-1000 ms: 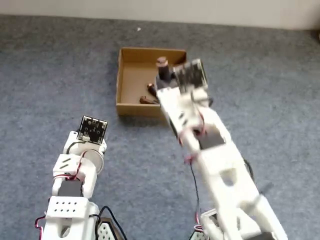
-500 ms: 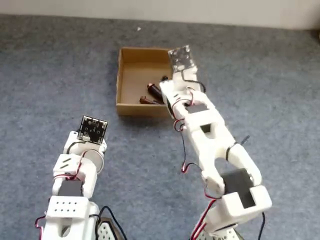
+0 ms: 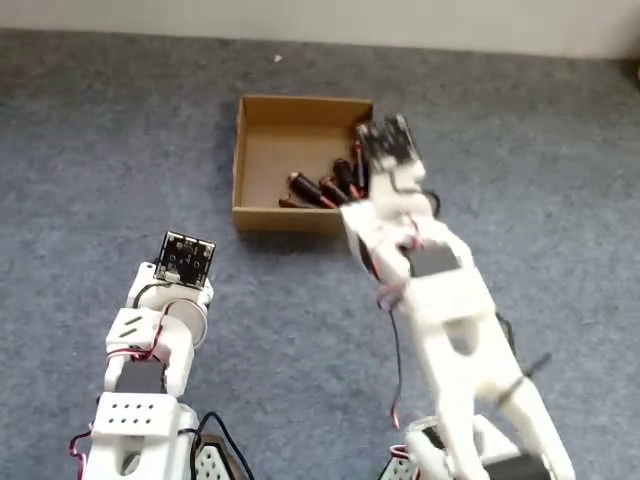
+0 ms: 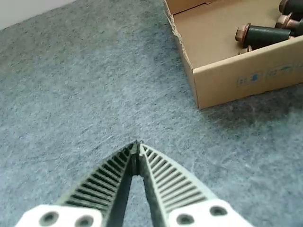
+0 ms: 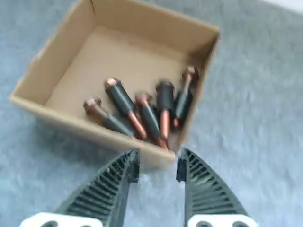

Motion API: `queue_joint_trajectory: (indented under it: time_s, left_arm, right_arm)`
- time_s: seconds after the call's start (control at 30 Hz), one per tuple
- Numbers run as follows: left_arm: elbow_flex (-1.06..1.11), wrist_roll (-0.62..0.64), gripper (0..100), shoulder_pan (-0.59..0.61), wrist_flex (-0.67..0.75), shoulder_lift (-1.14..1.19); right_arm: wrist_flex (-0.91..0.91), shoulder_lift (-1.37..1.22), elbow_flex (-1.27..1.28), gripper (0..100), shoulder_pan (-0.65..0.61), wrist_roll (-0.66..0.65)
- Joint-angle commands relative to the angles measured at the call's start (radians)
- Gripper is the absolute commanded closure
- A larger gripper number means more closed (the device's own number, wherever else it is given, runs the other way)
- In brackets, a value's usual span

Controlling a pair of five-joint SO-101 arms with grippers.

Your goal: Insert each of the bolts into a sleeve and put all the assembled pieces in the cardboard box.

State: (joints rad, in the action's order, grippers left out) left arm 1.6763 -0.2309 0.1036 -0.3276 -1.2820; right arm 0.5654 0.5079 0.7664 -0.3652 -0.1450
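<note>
Since a second ago the right arm has drawn back from over the box's middle toward its right wall, and more pieces now show on the box floor. The right gripper (image 5: 158, 155) hangs above the box's near right corner with its jaws spread and nothing between them. Just beyond its fingertips stands the near wall of the box (image 5: 57, 111), which is open at the top. Five pieces (image 5: 142, 111) lie inside, dark sleeves with copper-coloured bolts through them, bunched side by side on the floor toward the right wall. From the high view the same cluster (image 3: 330, 185) lies beside the arm's wrist, within the box (image 3: 300, 100).

The left gripper (image 4: 138, 146) hovers low over the grey carpet (image 3: 120, 130), its jaws pressed together and empty. It is short of the box's near left corner (image 4: 246, 80), apart from the cardboard.
</note>
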Motion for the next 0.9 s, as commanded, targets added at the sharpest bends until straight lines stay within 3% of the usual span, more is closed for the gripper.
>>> queue_joint_trajectory:
  time_s: [0.0, 0.4, 0.63, 0.87]
  left_arm:
    - [0.025, -0.015, 99, -0.01, 0.017, -0.001]
    - [0.025, -0.015, 99, -0.01, 0.017, -0.001]
    - [0.025, -0.015, 99, -0.01, 0.017, -0.001]
    - [0.025, -0.015, 99, -0.01, 0.017, -0.001]
  right_arm:
    - [0.005, 0.305, 0.217, 87.9, 0.047, 0.005]
    - [0.004, 0.977, 0.708, 87.9, 0.139, -0.003]
    - [0.01, 1.32, 0.969, 89.5, 0.139, -0.087]
    - [0.07, 1.3, 1.029, 98.3, 0.137, -0.176]
